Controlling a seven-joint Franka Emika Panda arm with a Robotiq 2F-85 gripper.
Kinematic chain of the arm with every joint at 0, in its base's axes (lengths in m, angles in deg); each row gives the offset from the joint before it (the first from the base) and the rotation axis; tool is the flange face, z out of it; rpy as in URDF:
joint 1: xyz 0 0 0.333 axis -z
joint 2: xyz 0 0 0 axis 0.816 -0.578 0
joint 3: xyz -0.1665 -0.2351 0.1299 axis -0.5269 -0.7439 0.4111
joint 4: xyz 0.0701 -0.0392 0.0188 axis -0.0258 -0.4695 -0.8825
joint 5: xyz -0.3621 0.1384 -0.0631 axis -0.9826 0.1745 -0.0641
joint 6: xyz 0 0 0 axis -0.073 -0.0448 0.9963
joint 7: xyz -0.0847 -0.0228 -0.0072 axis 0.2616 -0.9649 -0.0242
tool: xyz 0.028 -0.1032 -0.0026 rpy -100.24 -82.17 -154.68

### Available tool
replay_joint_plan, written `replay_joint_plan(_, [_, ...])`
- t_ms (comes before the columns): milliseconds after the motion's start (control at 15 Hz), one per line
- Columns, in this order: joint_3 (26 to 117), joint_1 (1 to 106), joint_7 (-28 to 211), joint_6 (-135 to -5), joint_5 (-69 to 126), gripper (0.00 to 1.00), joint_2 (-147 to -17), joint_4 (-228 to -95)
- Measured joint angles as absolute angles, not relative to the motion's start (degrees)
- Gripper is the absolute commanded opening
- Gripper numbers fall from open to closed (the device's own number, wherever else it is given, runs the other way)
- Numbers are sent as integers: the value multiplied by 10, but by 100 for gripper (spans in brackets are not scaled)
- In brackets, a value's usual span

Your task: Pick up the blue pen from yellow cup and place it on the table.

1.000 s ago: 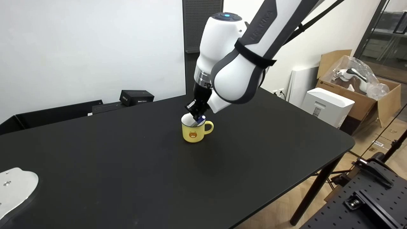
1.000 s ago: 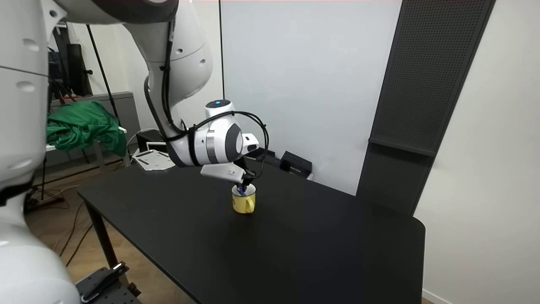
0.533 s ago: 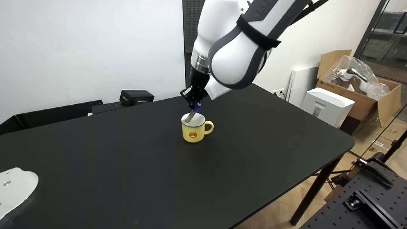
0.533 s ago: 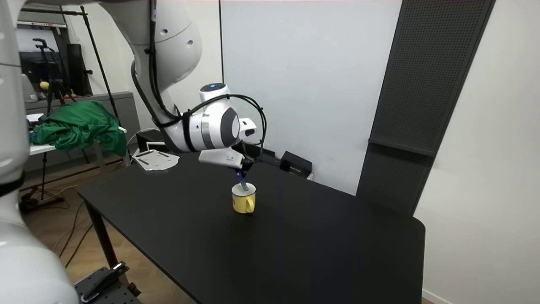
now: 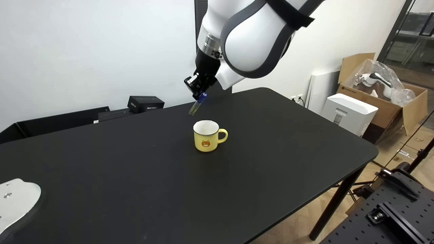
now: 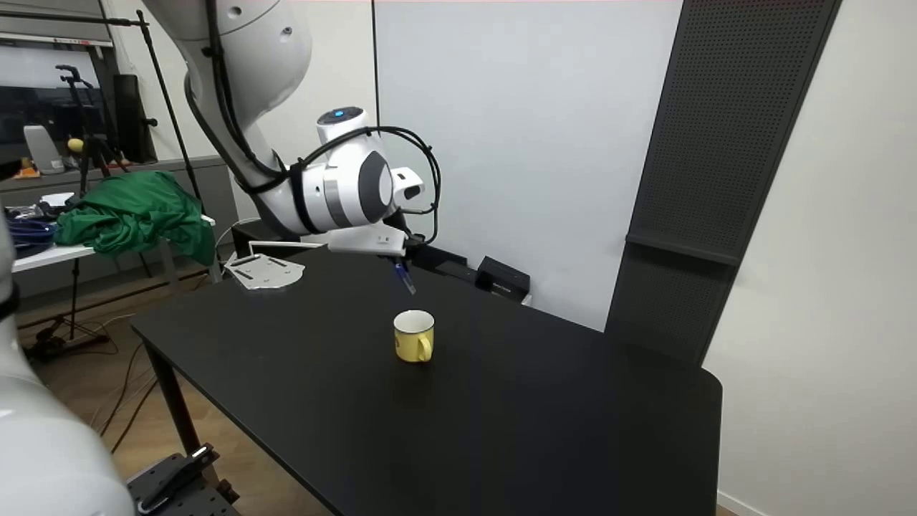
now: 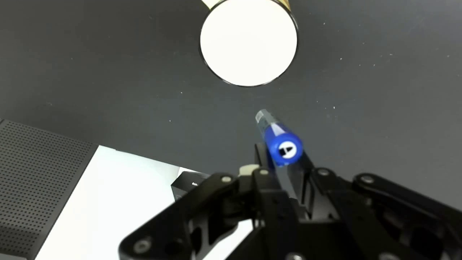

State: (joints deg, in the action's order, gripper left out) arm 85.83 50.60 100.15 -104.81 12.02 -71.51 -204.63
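Between the fingers of the gripper (image 7: 283, 157) the blue pen (image 6: 405, 278) is pinched, at twelve o'clock from the yellow mug (image 6: 410, 347) in an exterior view, and it might be twisted loose if its slanted tip is pressed against the black table (image 6: 537, 401).

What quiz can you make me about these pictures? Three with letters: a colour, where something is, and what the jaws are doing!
1. What colour is the cup?
A green
B yellow
C red

2. Where is the pen?
A above the table
B inside the cup
C on the floor

3. What do the jaws hold?
A nothing
B the cup
C the pen

1 B: its outer wall is yellow.
2 A: it hangs in the air.
3 C: in the wrist view, they grip it.
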Motion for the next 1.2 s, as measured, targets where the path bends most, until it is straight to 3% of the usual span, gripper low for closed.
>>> replay_joint_plan(667, [892, 493, 914, -1157, 181, 4, -753, -2086])
replay_joint_plan(1200, [969, 572, 883, -1167, 200, 4, -827, -2085])
